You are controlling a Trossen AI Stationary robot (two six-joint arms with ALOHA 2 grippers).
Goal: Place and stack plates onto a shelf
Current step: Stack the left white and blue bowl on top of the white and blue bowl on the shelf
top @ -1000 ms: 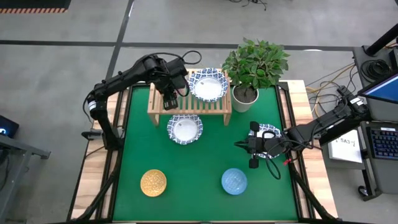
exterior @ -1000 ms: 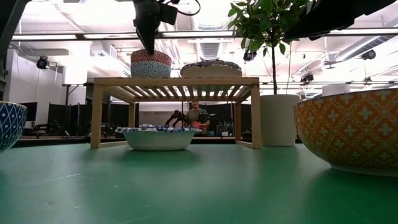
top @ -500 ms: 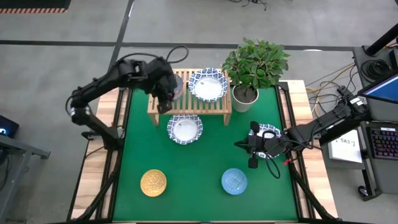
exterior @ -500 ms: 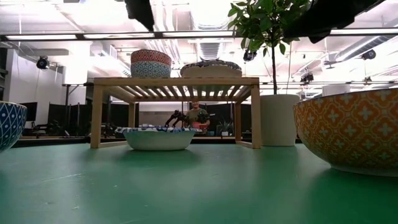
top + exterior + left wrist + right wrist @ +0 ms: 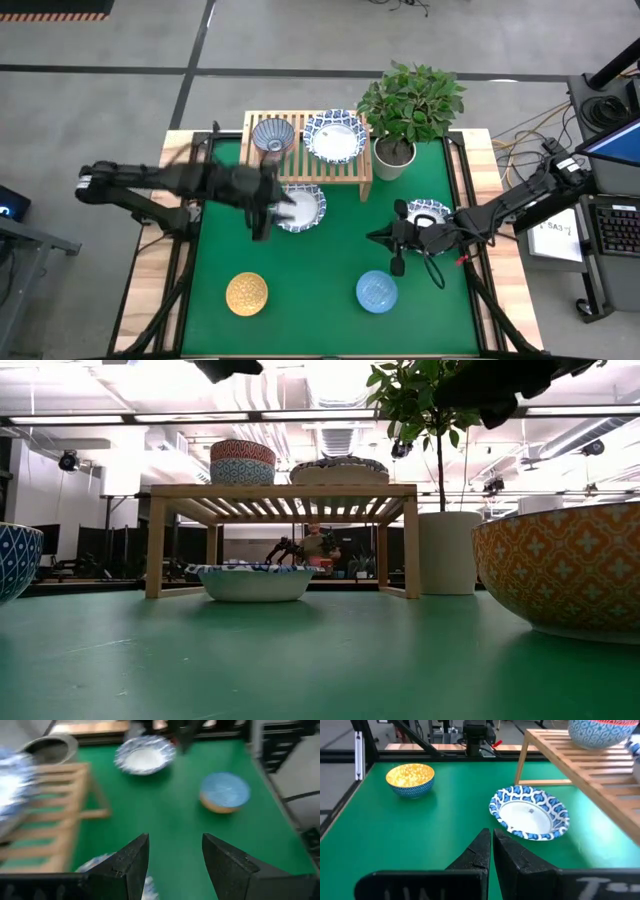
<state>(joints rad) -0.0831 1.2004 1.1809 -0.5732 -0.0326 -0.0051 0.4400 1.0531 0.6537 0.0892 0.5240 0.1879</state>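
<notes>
Now the green surface carries the wooden shelf at its far edge, just beside a potted plant. On the shelf top a wide blue-rimmed plate lies next to a smaller patterned bowl. Another blue-rimmed plate lies on the surface in front of the shelf, and a third one is near the right edge. A yellow bowl and a light blue bowl stand nearer the front, well apart. The left gripper is above the surface just beside the middle plate, jaws part open and empty. The right gripper is beside the third plate, jaws closed together, holding nothing.
</notes>
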